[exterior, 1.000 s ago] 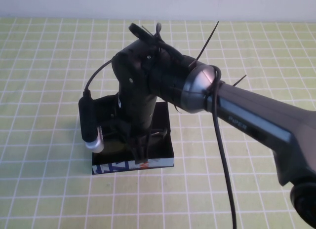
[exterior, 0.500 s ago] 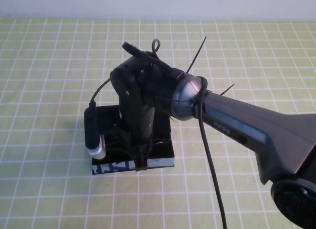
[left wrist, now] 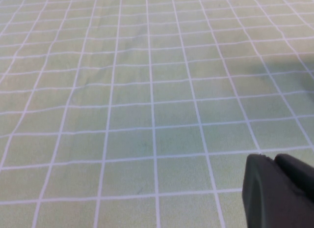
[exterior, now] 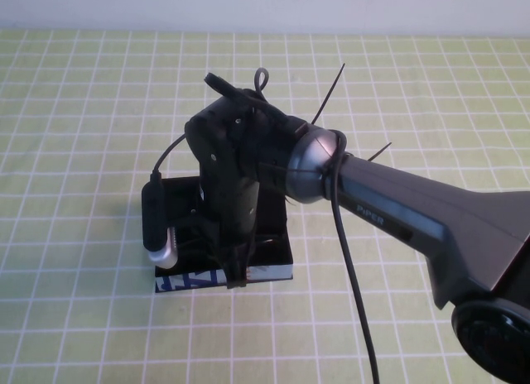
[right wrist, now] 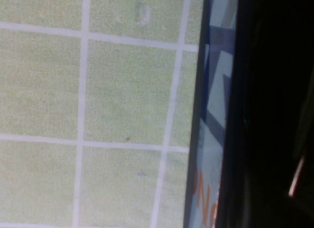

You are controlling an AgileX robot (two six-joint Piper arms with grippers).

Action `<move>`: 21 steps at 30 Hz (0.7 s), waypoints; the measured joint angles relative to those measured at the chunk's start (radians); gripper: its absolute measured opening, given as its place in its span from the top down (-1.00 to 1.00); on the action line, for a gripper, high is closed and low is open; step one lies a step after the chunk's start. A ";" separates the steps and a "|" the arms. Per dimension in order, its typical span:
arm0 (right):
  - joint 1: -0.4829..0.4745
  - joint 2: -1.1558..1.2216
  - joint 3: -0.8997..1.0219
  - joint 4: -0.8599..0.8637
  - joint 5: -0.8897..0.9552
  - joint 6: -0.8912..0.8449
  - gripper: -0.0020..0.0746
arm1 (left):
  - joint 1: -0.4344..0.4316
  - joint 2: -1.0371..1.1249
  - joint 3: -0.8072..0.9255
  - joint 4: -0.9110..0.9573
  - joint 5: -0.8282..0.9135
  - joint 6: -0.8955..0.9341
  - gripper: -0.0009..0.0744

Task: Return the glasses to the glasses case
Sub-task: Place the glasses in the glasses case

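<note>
The glasses case (exterior: 273, 250) is a black box on the green checked cloth, its printed front side (exterior: 190, 280) facing me. My right gripper (exterior: 238, 273) points straight down at the case's front edge, and its wrist and arm cover most of the case. In the right wrist view the blue, white and orange front (right wrist: 212, 139) runs beside a dark surface (right wrist: 267, 110). The glasses show partly, dark in the case beside my right gripper. My left gripper (left wrist: 273, 160) hovers over bare cloth, away from the case, with its fingers together and empty.
The green checked cloth (exterior: 83, 111) lies around the case on all sides. The right arm's cable (exterior: 356, 301) hangs down toward the front. The wrist camera housing (exterior: 157, 227) hangs over the case's left end.
The right wrist has shifted slightly left and its gripper has come down to the case's front edge. Over the last half second it has barely moved.
</note>
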 joint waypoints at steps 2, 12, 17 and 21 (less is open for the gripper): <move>0.000 0.000 0.000 0.000 0.000 0.000 0.66 | 0.000 0.000 0.000 0.000 0.000 0.000 0.98; -0.001 -0.031 0.000 -0.016 -0.002 0.001 0.08 | 0.000 0.000 0.000 0.000 0.000 0.000 0.98; -0.004 -0.104 0.000 -0.043 -0.002 0.066 0.08 | 0.000 0.000 0.000 0.000 0.000 0.000 0.98; -0.014 -0.157 -0.002 -0.091 0.000 0.220 0.36 | 0.000 0.000 0.000 0.000 0.000 0.000 0.98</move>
